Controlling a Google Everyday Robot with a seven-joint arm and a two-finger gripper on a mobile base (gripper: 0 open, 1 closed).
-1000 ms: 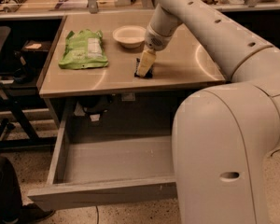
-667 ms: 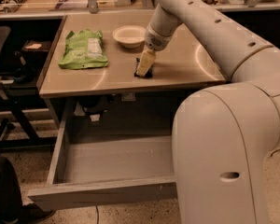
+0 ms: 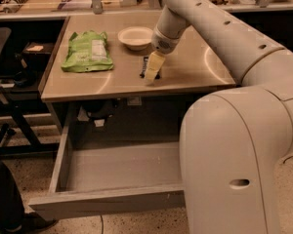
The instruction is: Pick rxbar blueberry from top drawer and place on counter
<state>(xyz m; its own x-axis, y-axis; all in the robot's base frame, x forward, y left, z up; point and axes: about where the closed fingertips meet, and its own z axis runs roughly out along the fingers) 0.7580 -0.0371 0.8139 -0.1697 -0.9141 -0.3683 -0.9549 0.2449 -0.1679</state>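
Dark-wrapped rxbar blueberry (image 3: 143,65) is seen flat on the counter (image 3: 190,74) under the gripper (image 3: 152,76), whose hold can't be made out.

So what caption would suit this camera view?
Gripper at the rxbar blueberry on the counter, top drawer open below.
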